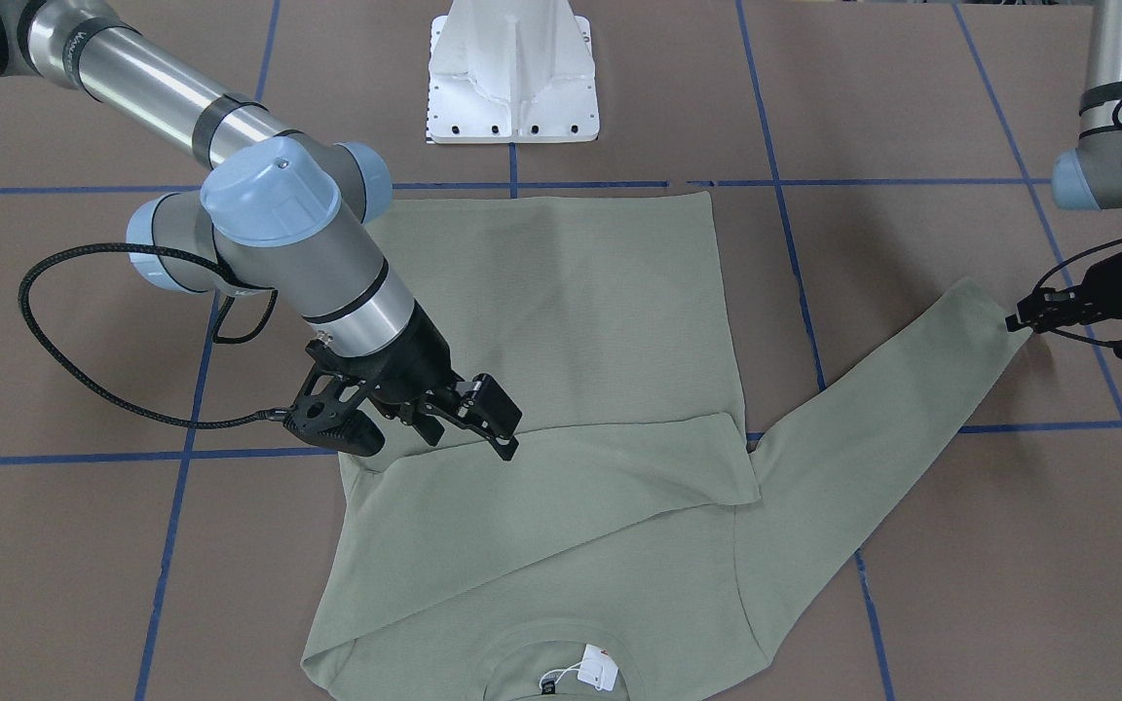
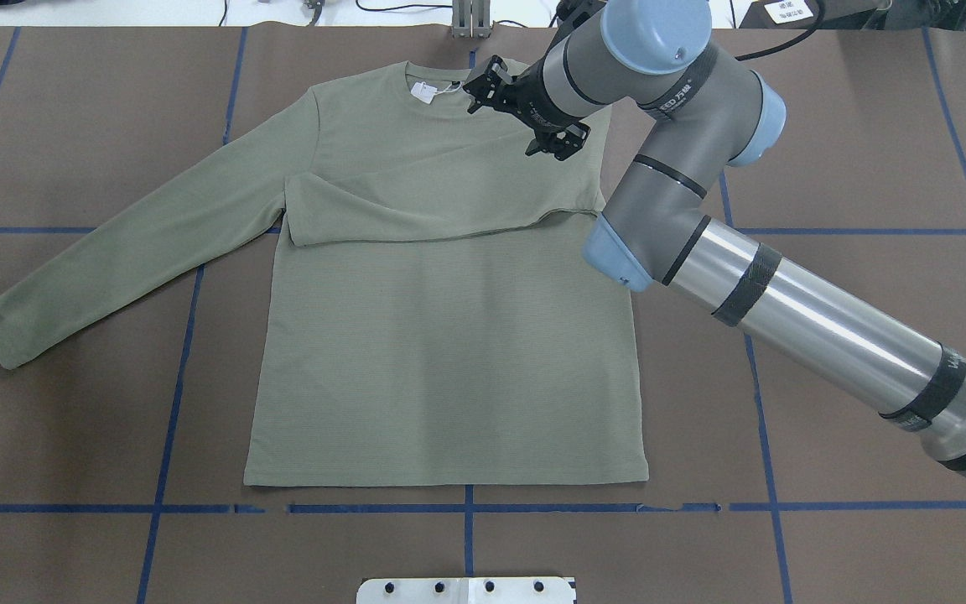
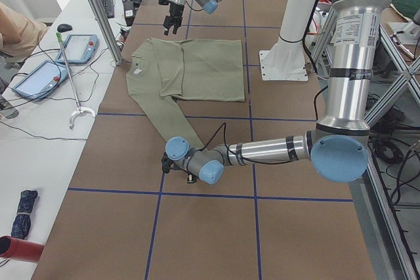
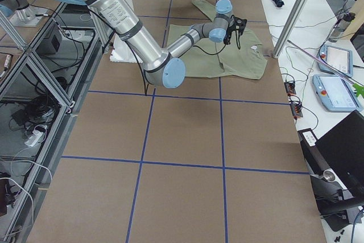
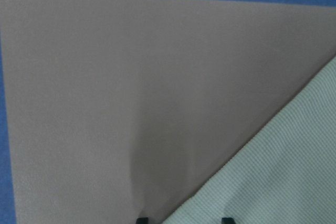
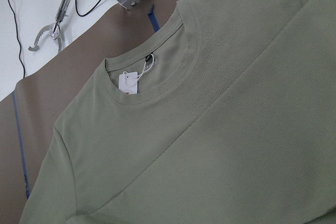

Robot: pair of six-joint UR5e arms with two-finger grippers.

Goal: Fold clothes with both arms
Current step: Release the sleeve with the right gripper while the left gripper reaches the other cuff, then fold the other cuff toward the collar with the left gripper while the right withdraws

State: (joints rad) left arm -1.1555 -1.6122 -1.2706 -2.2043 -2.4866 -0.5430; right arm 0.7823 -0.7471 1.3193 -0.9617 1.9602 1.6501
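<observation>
Plainly, the shirt (image 2: 449, 352) bears a white hang tag (image 6: 127, 83) (print illegible).

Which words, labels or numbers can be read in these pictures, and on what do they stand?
Nothing reads for certain.
White lettering, black band of the right arm: blurred.
Print on that arm's silver tube: too small.
White hang tag at the shirt collar: no legible words.
</observation>
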